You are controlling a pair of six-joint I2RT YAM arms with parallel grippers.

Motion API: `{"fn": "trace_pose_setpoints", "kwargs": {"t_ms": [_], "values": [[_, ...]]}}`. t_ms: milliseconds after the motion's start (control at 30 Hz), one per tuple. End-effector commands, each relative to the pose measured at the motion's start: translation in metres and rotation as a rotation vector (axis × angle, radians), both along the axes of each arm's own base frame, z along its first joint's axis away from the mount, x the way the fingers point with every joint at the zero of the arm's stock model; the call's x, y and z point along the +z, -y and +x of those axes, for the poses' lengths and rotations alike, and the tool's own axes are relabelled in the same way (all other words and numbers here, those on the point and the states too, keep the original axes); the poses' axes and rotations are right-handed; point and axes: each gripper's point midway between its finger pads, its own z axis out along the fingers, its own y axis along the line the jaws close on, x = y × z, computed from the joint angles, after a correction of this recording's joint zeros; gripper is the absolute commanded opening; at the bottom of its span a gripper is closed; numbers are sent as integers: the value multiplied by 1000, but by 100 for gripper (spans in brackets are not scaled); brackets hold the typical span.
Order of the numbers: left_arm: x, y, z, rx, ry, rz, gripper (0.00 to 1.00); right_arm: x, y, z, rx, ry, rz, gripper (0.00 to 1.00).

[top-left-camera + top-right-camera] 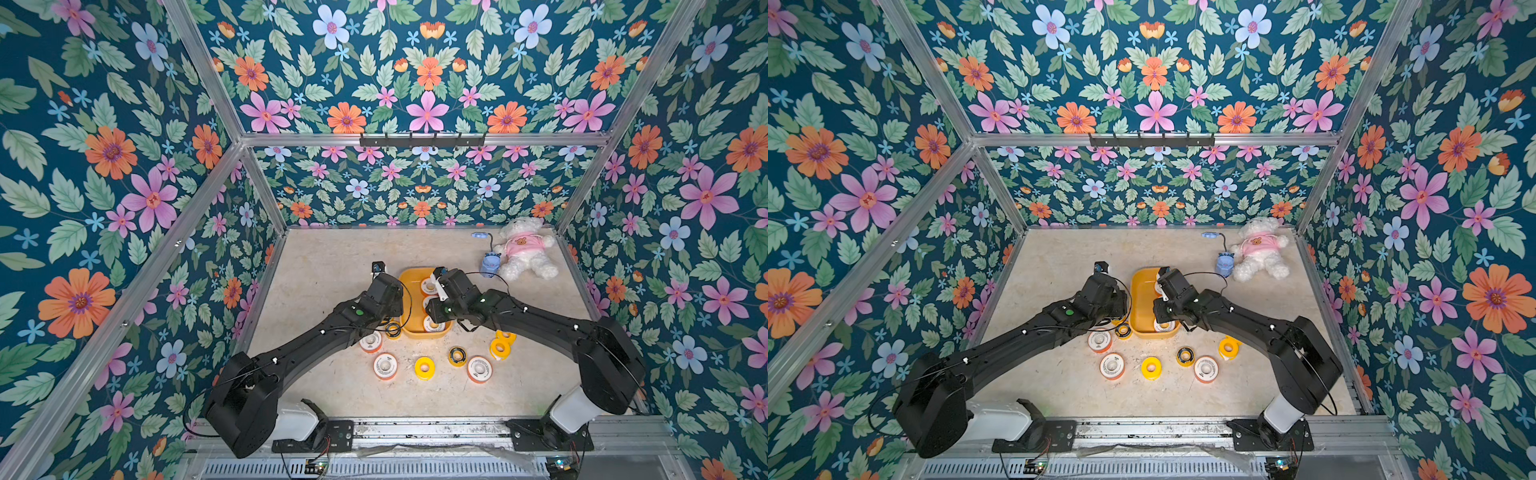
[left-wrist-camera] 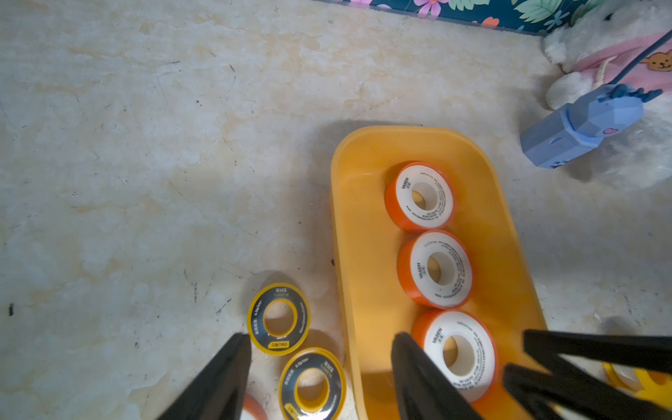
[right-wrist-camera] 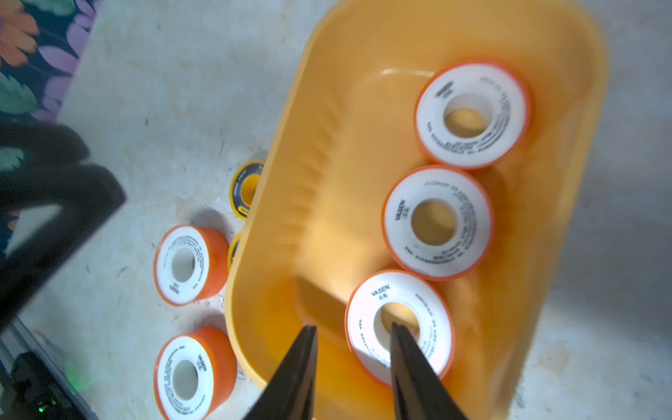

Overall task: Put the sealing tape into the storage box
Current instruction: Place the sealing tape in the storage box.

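Observation:
The yellow-orange storage box (image 1: 410,286) (image 1: 1142,299) sits mid-table. Three white-faced, orange-rimmed rolls of sealing tape lie flat in a row inside it (image 2: 423,196) (image 2: 438,271) (image 3: 398,325). My right gripper (image 3: 352,325) hangs open over the nearest roll, one finger above its hole and the other above the box floor. My left gripper (image 2: 320,340) is open, straddling the box's near left rim, with a black-and-yellow ring (image 2: 312,385) on the table between its fingers. More rolls lie loose in front of the box: white-orange (image 1: 385,365), yellow (image 1: 424,368), black-and-yellow (image 1: 457,356).
A blue gadget (image 1: 490,264) with a cable and a white plush bear (image 1: 524,249) lie at the back right. Floral walls and aluminium posts close in the table. A pair of yellow rolls (image 1: 500,345) lies under the right arm.

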Motion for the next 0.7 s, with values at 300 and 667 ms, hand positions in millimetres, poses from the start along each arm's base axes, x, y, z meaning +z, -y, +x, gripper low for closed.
{"fn": "trace_pose_setpoints", "kwargs": {"t_ms": [300,667], "values": [[-24,-27,1,26,-73,-8,68,0,59,32,-248,-13,99,40],[-42,-35,3,27,-126,-16,68,-23,61,59,-292,-50,26,40]]}}
